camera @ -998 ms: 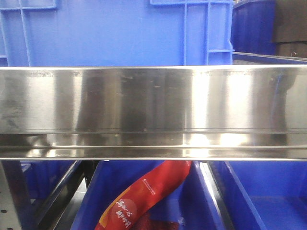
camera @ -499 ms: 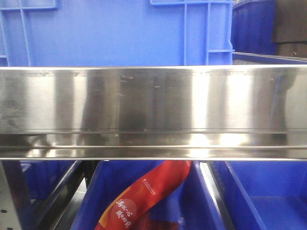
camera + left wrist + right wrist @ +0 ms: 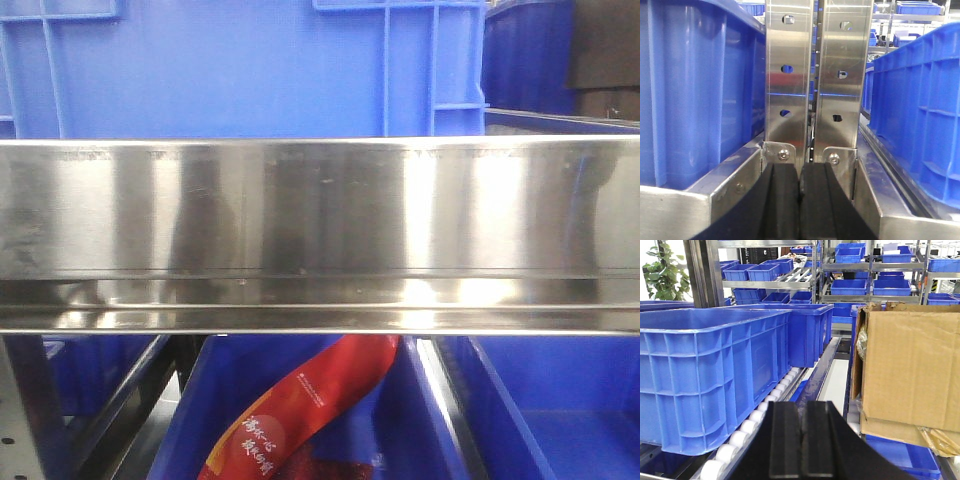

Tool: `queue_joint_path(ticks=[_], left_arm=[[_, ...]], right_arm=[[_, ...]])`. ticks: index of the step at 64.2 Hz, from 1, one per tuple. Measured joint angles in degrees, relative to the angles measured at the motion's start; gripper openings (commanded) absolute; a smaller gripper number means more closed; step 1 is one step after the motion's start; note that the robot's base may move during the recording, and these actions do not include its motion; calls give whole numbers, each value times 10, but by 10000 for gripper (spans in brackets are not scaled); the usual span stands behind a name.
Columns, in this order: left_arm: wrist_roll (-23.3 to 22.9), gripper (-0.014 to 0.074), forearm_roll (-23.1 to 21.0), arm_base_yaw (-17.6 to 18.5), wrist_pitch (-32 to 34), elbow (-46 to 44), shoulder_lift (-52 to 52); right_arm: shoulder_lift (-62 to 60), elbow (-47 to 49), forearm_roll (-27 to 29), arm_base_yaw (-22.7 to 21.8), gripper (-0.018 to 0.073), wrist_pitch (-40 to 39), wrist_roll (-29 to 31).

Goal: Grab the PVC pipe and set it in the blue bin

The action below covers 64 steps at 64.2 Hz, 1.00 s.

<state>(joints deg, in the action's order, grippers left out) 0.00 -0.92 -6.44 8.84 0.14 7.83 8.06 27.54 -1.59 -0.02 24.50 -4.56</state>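
Fingers [image 3: 782,200] of the left gripper [image 3: 800,200] press flat together with nothing between them. Straight ahead of them rise two steel posts [image 3: 790,75], bolted side by side to the shelf frame. A blue bin [image 3: 695,95] stands close on the gripper's left, another blue bin [image 3: 920,110] on its right, each beyond a steel rail.

The right gripper [image 3: 801,440] is likewise closed, its black fingers [image 3: 785,440] touching along their length and holding nothing. Ahead and to its left a large blue crate [image 3: 715,375] rests on white rollers [image 3: 755,417]; to its right sits a cardboard box [image 3: 910,365]. Shelves [image 3: 875,265] of more bins stand well beyond.

The front view shows a steel beam [image 3: 320,230], with a red bag [image 3: 300,410] in a bin below. No pipe shows in any view.
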Motion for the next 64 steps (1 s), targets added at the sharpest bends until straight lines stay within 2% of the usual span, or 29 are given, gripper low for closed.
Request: queue_joint_path(ticks=[21, 37, 64], left_arm=[[0, -111, 0, 0, 0, 0, -2], [0, -111, 0, 0, -3, 0, -71], [0, -111, 0, 0, 2, 0, -76]], right_arm=[[0, 0, 0, 0, -167, 0, 0], [0, 0, 0, 0, -167, 0, 0], [0, 0, 0, 0, -167, 0, 0]])
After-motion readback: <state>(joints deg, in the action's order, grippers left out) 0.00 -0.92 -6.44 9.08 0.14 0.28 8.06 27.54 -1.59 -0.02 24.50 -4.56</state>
